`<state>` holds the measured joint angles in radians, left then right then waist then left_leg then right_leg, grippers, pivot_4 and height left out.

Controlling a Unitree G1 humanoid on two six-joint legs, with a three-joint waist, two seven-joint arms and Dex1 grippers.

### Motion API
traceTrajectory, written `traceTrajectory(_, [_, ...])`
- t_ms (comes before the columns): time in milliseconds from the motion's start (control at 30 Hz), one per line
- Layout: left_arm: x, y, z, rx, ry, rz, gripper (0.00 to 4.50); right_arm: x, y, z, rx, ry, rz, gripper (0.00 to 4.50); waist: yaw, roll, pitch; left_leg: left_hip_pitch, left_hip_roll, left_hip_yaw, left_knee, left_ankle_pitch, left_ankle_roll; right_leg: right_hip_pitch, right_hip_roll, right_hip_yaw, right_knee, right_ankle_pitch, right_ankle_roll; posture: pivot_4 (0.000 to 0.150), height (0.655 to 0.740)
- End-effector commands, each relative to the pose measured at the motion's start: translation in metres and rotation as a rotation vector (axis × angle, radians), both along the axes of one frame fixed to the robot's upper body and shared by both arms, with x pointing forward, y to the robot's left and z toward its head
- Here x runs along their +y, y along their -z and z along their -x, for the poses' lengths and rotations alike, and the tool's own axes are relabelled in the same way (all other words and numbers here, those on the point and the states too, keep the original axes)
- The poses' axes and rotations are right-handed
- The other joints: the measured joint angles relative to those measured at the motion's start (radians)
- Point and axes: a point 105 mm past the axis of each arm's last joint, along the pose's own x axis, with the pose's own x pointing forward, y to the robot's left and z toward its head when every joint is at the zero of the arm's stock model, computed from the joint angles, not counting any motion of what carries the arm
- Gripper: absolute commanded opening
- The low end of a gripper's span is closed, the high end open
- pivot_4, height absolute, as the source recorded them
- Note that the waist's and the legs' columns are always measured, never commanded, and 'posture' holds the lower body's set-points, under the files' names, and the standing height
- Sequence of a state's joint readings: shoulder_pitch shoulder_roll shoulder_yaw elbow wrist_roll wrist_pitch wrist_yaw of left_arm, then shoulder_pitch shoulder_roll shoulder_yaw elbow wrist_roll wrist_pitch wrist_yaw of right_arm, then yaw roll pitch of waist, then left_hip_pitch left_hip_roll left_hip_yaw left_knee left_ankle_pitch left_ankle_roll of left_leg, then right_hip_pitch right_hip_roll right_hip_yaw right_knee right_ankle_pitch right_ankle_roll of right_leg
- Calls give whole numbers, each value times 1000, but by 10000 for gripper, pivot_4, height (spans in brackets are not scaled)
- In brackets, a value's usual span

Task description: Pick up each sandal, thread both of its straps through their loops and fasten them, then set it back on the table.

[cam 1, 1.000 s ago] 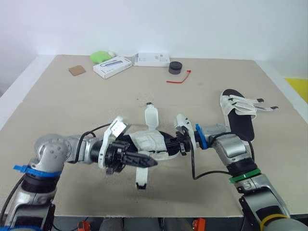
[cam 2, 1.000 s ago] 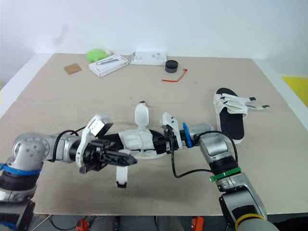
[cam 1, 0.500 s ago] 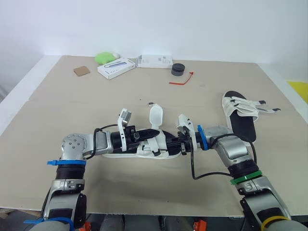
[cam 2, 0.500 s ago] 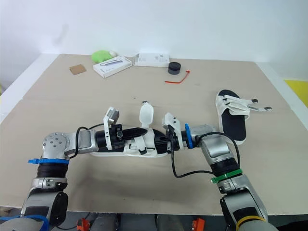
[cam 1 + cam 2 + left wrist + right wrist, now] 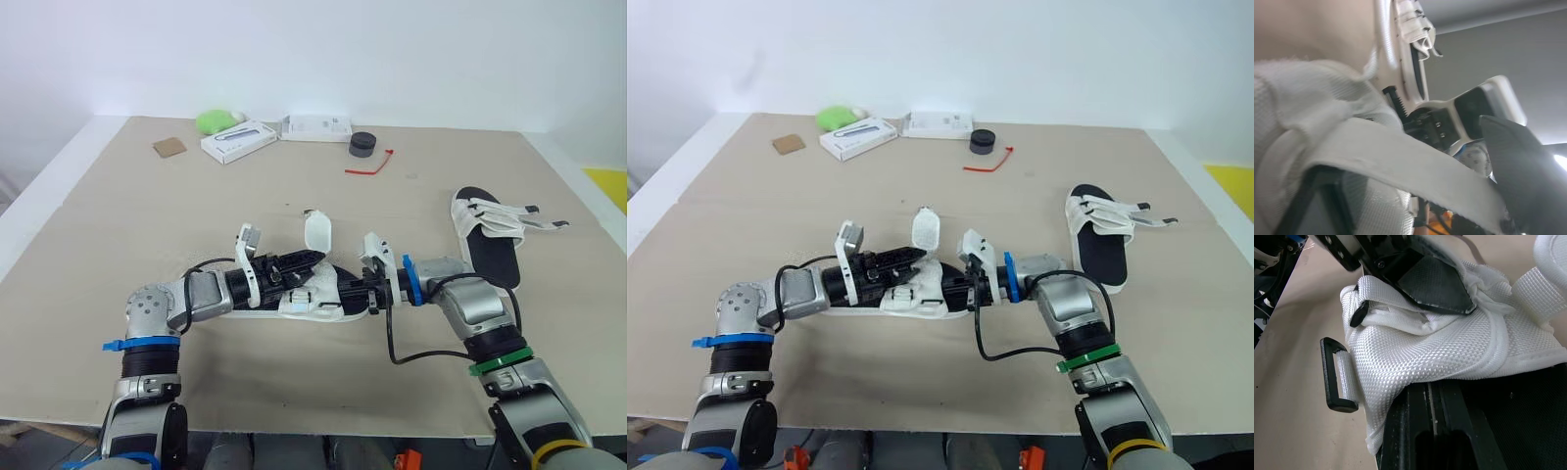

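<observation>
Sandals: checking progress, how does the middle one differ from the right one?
The middle sandal is clamped at one end by the right gripper, with the left gripper at its straps; the right sandal lies untouched. The middle sandal has a strap standing up loose; the right sandal's straps lie across it, tails pointing outward. Both have white straps and black footbeds.

Silver-grey left arm (image 5: 157, 309) with screwed round joint cap, blue band (image 5: 127, 345), black cable (image 5: 201, 262), black left gripper (image 5: 299, 261), matching right arm (image 5: 477, 311) with blue wrist ring (image 5: 405, 278), green band (image 5: 500, 360), yellow band (image 5: 554, 451), looping black lead (image 5: 421, 358), black right gripper (image 5: 370, 297).
</observation>
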<state>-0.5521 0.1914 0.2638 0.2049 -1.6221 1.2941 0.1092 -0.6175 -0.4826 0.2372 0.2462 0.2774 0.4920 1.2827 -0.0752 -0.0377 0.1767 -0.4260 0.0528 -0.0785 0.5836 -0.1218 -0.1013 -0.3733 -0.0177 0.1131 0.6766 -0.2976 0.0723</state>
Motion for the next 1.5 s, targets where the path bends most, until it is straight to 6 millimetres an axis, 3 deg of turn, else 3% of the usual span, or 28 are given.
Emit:
traceTrajectory(33, [21, -3, -18, 14, -155, 9, 44466, -5, 18, 3, 57, 12, 51, 0, 0, 0, 0, 0, 0, 0, 0, 0, 0, 0, -1, 0, -1, 0, 0, 1500, 7400])
traceTrajectory(233, [36, -7, -39, 44, -304, 35, 44466, -4, 19, 4, 58, 9, 49, 0, 0, 0, 0, -1, -1, 0, 0, 0, 0, 0, -1, 0, -3, 0, 1, 1500, 7400])
traceTrajectory(467, [32, -1, -43, 34, -295, -39, 44466, -4, 19, 4, 60, 6, 51, 0, -2, 0, 0, -5, -1, 0, -1, 0, 2, 3, -1, 0, -8, 2, 3, 1500, 7400])
traceTrajectory(700, [17, -26, -63, -35, -262, -12, 44466, -4, 19, 4, 60, 8, 52, 0, -3, 0, 0, -5, -1, 0, -1, -1, 0, 0, -1, 0, -11, 3, 3, 1500, 7400])
traceTrajectory(1167, [-6, -23, -83, -48, -178, -31, 44466, -7, 21, 5, 67, 25, 53, 0, -6, 0, 0, -11, -1, -1, -3, -1, 2, -2, -1, -1, -11, 5, 8, 1500, 7400])
traceTrajectory(1500, [-28, -43, -99, -98, -181, 2, 44466, -4, 21, 5, 69, 26, 48, 0, -6, 0, 1, -12, -1, -1, -3, -1, 2, -3, -1, -1, -12, 5, 8, 1500, 7400])
